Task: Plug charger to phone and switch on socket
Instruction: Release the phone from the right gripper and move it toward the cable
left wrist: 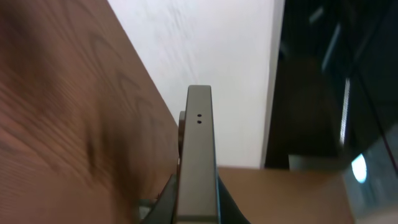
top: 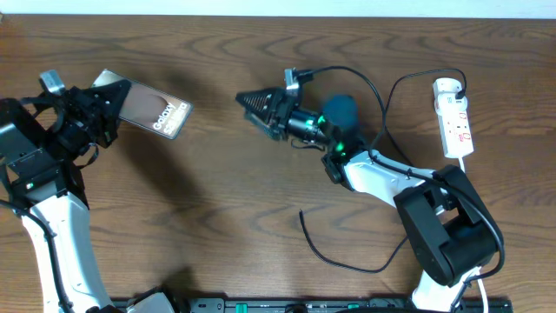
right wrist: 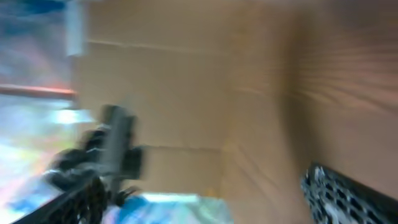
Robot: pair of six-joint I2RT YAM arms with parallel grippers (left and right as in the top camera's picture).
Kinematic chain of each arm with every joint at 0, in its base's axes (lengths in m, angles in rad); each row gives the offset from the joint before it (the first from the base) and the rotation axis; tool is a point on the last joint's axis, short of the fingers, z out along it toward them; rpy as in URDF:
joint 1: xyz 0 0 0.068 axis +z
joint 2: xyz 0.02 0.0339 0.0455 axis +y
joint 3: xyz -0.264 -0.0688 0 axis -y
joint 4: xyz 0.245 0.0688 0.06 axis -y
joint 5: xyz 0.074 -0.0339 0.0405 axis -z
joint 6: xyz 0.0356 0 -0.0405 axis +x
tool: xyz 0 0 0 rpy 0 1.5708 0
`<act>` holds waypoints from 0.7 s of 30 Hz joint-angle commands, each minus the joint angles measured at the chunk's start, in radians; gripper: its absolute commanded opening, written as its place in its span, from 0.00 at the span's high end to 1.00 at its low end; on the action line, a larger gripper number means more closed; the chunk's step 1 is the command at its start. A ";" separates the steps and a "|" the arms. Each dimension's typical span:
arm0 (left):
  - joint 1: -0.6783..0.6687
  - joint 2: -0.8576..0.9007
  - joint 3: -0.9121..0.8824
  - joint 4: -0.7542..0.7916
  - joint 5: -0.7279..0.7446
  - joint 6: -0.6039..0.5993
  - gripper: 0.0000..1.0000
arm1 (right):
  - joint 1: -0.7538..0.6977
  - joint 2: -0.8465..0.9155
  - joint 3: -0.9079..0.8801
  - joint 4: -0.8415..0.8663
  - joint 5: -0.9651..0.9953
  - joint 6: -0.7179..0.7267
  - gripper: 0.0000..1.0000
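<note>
Gold-backed phone [top: 156, 111] is clamped in the closed left gripper [top: 109, 104] at the left of the table [top: 217, 200], the right gripper [top: 256, 106] gapes empty, and with the charger [top: 309, 239] lying loose and the socket [top: 455, 117] untouched, plugging and switching both look undone.

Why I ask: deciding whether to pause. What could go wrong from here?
The left tool grips the glossy gold-bronze phone by one end only; a plug's push could twist or slip it. The open right tool holds nothing, while the thin black charger cable lies loose on the brown wooden table nearby; a sweep might snag the cable.
</note>
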 commanded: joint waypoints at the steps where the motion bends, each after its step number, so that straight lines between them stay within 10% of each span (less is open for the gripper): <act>1: -0.001 -0.003 0.006 0.011 0.089 0.023 0.93 | -0.005 -0.053 0.024 -0.188 -0.017 -0.262 0.01; 12: -0.001 -0.003 0.006 0.010 0.091 0.059 0.93 | 0.021 -0.333 0.373 -1.472 0.719 -0.780 0.01; 21: -0.043 -0.003 0.006 -0.126 0.090 0.221 0.93 | 0.134 -0.345 0.368 -1.734 0.891 -0.805 0.01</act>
